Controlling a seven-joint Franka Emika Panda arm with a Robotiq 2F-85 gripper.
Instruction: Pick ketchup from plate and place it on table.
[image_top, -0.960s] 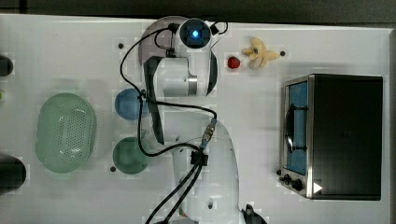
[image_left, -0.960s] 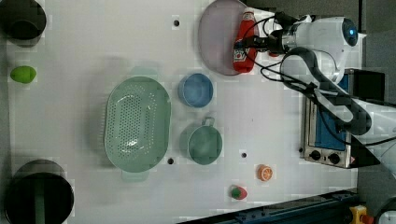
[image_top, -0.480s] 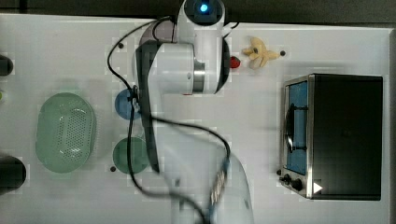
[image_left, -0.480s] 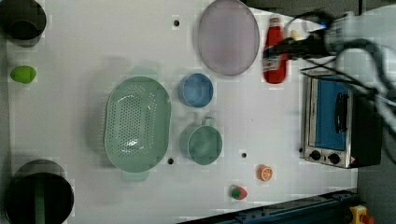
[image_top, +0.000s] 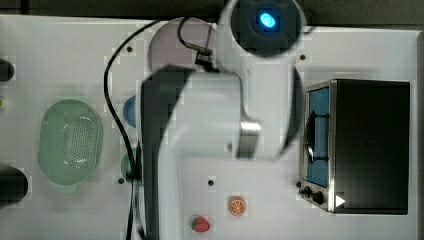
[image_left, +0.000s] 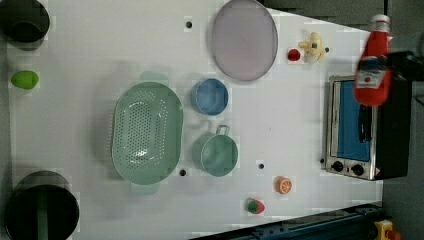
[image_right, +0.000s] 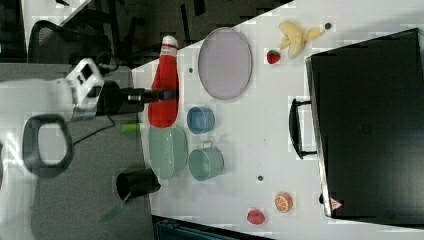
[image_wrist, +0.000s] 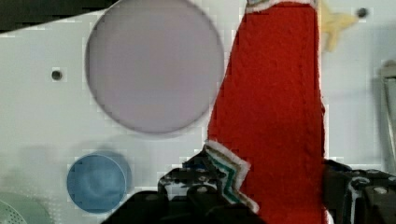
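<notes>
ketchup (image_right: 163, 87) hangs clamped in my fingers (image_right: 167, 95), lifted off the plate (image_right: 224, 62). its label's writing is unreadable.

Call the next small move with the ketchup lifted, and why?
Probably lower it toward bare table beside the plate. The gripper is shut on the ketchup, held well above the surface, and the plate is already bare. It would be best to steer clear of the blue bowl and oven.

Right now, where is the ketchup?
The ketchup is off the plate, held in the tool above the table. In the left view it hangs at the right, over the toaster oven's top edge.
</notes>
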